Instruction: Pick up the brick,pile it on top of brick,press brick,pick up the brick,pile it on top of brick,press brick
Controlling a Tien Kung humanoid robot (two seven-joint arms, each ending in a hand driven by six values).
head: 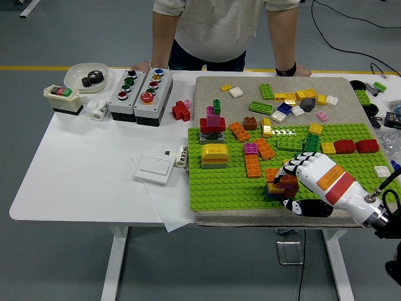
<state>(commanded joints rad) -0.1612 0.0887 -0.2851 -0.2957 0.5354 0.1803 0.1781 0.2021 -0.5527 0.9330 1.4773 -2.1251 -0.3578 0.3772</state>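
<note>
Brick stack (277,184), orange and yellow with a dark red piece low on the right side, sits near the front edge of the green baseplate (225,179). Right robot hand (299,180) is curled over it, fingers (289,169) wrapped on the top brick and thumb low at the side. Far side of the table (88,163), a person leans with both hands on the edge.

place: robot lab or test workshop | signs: grey floor with yellow line (75,68), loose cables (351,25) | white table (81,182) holds push-button boxes (141,94), gear in dish (88,76), wall switch (155,168)
</note>
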